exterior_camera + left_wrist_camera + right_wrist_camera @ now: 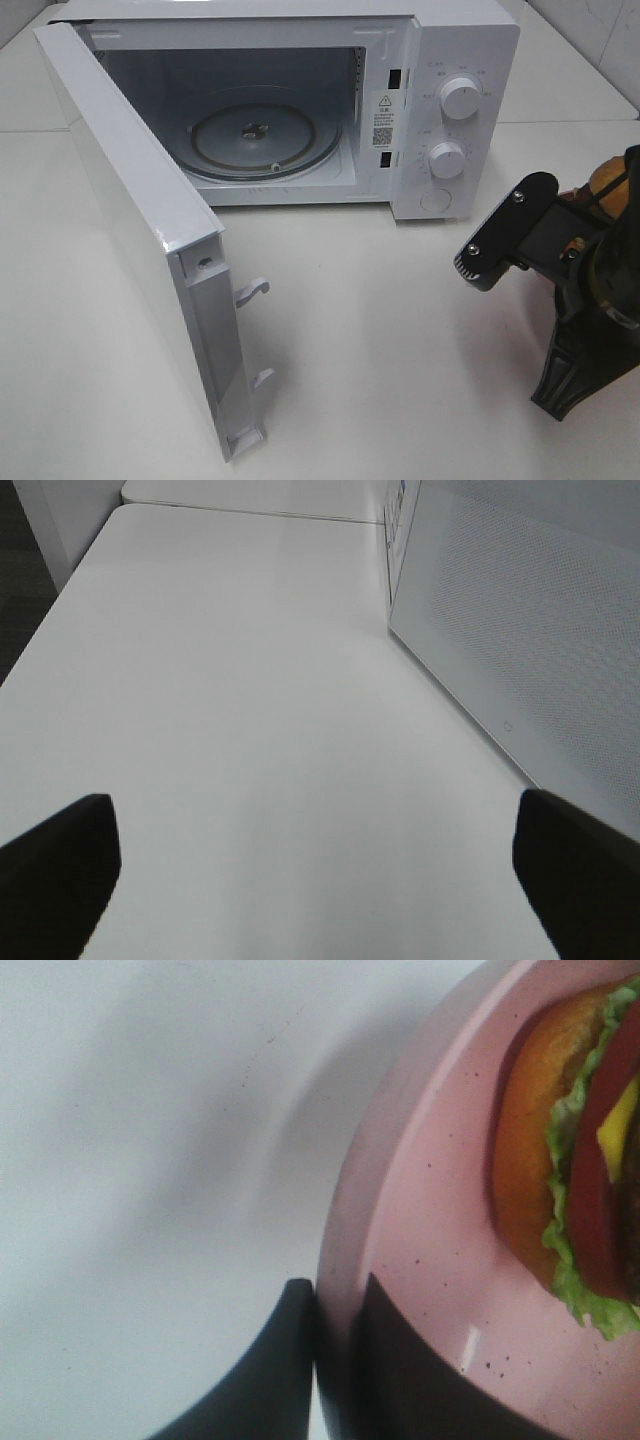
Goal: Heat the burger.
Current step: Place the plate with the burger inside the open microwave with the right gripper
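while shut, right end effector (335,1295) pinches plate (420,1210)

The microwave (455,45) is showing a smooth, glossy white casing, its knobs (461,98) looking like white plastic, and the clear glass turntable (255,140) inside is catching light. The door (520,610) is showing a finely dotted mesh panel. The table (380,330) is looking smooth, white and faintly satin. The pink plate (430,1250) is gleaming like speckled glaze; the burger (520,1130) bun is shining. The fingers (270,1380) of the right tool (335,1285) are looking matt black.
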